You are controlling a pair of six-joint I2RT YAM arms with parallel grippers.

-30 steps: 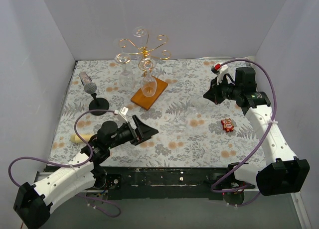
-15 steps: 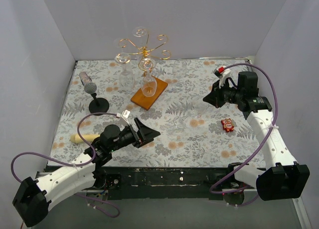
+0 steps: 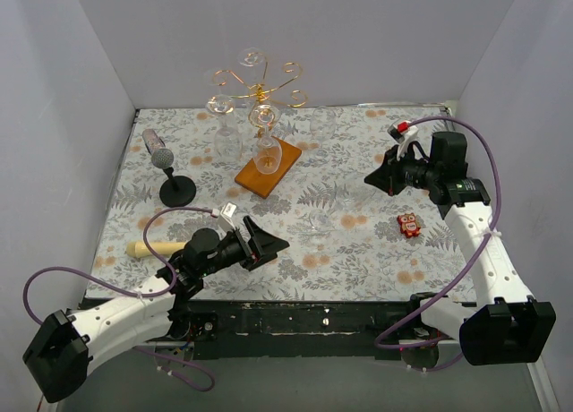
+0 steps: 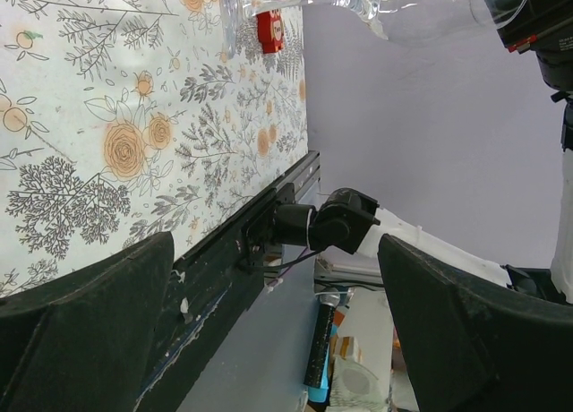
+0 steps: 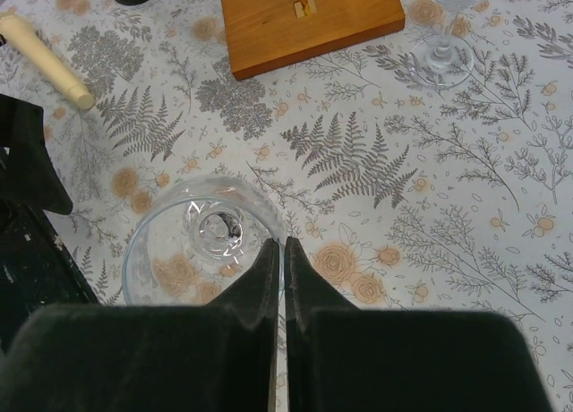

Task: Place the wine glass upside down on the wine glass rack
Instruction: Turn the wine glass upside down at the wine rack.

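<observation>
Left gripper (image 4: 275,240) has slipped back toward the near edge, fingers spread wide, nothing in them. Far beyond it the wine glass rack (image 3: 277,166) waits. Now the wine glass (image 5: 206,237): its foot has swung out left and nearer, rim pinched by the right gripper (image 5: 277,246) as that arm turns almost in place. Looks like the carry is only starting, with the rack well apart.

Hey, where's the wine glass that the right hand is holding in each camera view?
Top external: the wine glass juts from the right hand, right of centre.
Left wrist: the glass lies sideways along the top edge.
Right wrist: lower left, seen down its bowl, rim in the hand.
Shared landmark: the flowered table cover.
</observation>
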